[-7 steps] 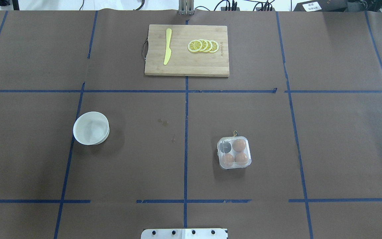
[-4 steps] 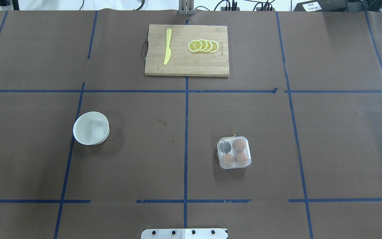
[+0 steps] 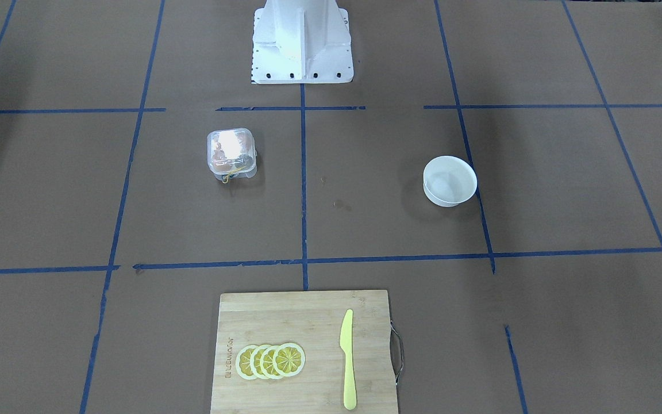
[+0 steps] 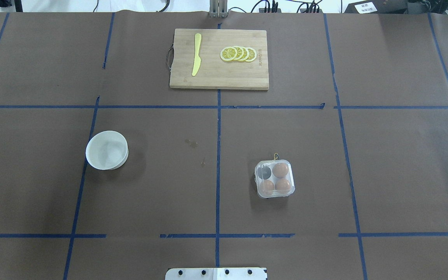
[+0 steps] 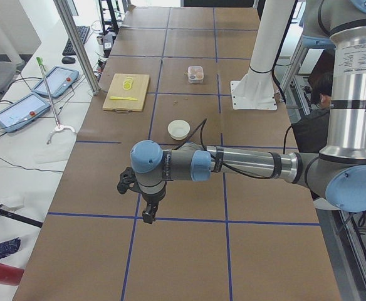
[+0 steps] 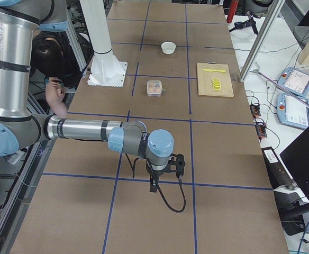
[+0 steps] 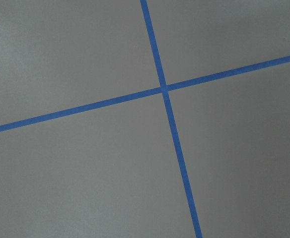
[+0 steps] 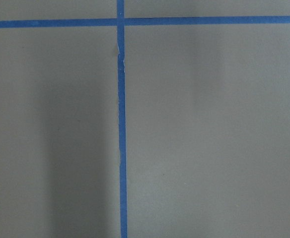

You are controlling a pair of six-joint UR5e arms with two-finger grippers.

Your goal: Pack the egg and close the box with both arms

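Box point(image 4: 274, 179), three eggs point(image 4: 280, 170) in its cups, sat nearest the base point(image 4: 216, 273), right of the centre tape point(image 4: 218, 155), bare paper point(image 4: 317, 186) all round; white bowl point(image 4: 107, 150) left, cutting board point(image 4: 219, 59) at the far edge. Left gripper point(image 5: 146, 216) and right gripper point(image 6: 153, 186) hung over that paper's two ends; grip state unreadable.

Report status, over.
Left gripper, right gripper far from box, state unclear. Three eggs inside, lid looks shut. Nothing blocking it.
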